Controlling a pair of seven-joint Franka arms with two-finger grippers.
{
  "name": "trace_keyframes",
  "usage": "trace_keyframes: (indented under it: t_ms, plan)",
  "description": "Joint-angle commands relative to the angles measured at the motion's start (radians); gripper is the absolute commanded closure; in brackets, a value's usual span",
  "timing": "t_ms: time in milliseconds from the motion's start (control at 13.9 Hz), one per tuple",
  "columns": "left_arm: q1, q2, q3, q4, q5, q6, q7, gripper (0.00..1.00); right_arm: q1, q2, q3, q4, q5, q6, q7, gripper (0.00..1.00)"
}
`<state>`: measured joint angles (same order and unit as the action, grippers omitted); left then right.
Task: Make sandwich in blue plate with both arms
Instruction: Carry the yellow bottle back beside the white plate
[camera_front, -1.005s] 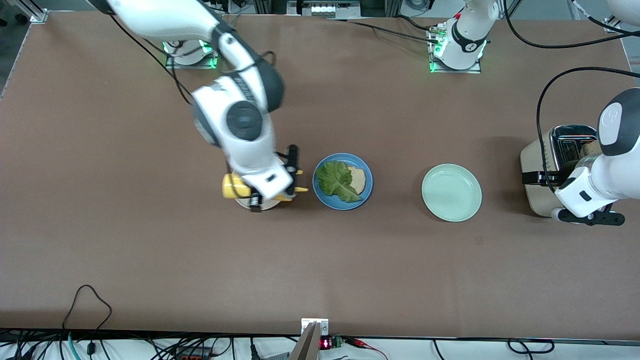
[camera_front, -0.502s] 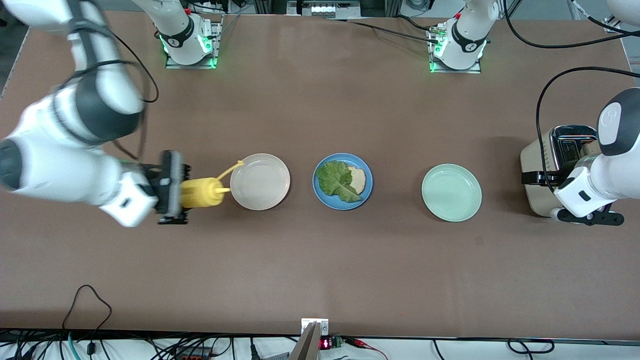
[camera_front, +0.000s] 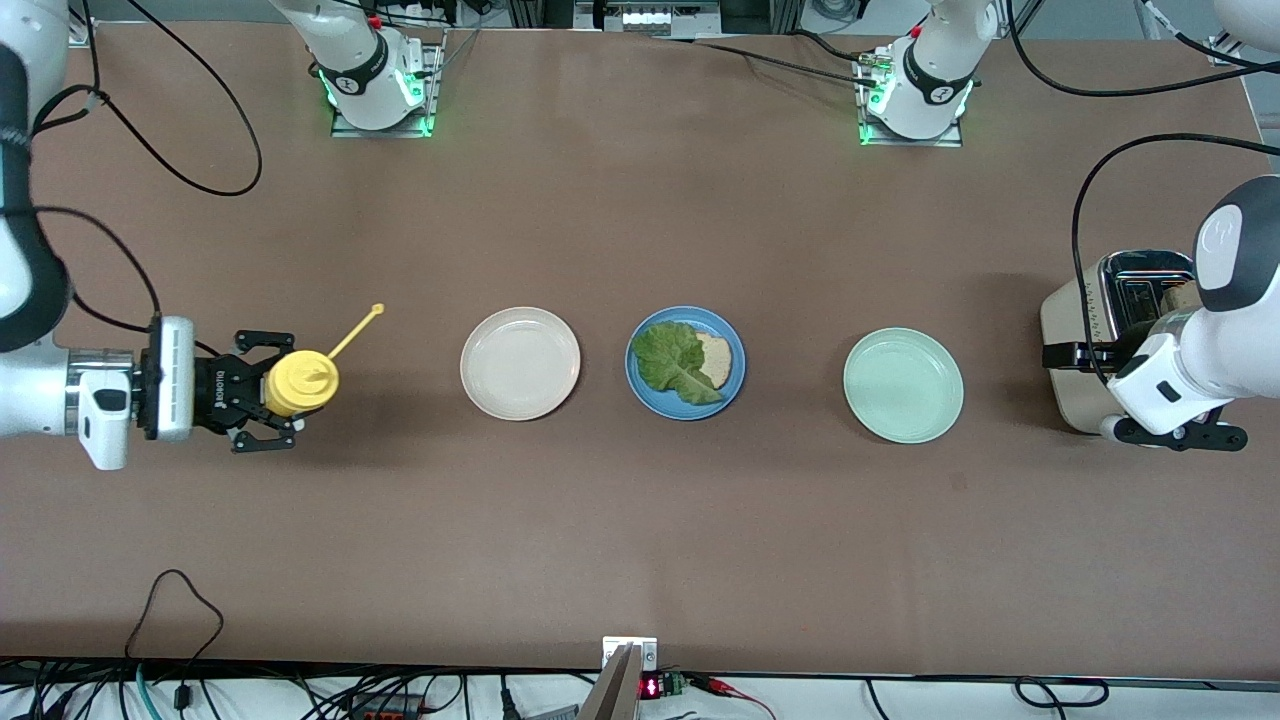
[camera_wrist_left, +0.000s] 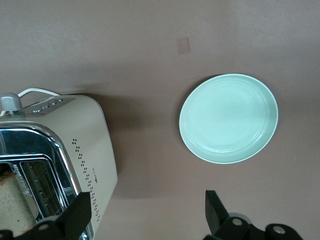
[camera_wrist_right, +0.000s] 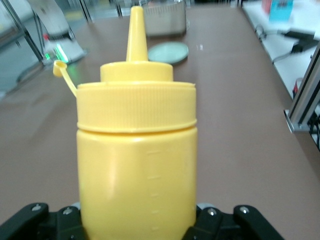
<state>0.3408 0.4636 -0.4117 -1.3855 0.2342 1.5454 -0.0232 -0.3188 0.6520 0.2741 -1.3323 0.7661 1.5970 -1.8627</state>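
Yellow bottle (camera_front: 300, 381) gripped by right gripper (camera_front: 262, 392)
Left gripper (camera_wrist_left: 145, 215), fingers spread wide and empty, is held by the toaster (camera_front: 1110, 340). Lettuce (camera_front: 675, 362) and bread (camera_front: 716, 358) are seen on the blue plate (camera_front: 640, 385), mid-worktop.

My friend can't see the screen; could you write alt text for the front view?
The right gripper holds an upright yellow squeeze bottle near the right arm's table end. Beige, blue and mint plates line the middle; lettuce covers bread on blue.
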Motion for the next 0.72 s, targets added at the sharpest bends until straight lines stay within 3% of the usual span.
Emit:
trace_keyframes:
  t_ms: [0,287,646]
  plan:
    - [0.009,-0.006,-0.009,-0.007,0.027,-0.016,0.011,0.0,-0.081,0.075,0.023,-0.027,0.114,-0.058,-0.113,0.84]
    - [0.056,-0.014,0.002,-0.015,0.031,-0.091,0.012,0.0,-0.153,0.185,0.022,-0.096,0.202,-0.072,-0.32,0.84]
    - [0.164,-0.08,-0.013,-0.113,0.22,-0.097,0.045,0.0,-0.2,0.334,0.022,-0.097,0.251,-0.089,-0.456,0.83]
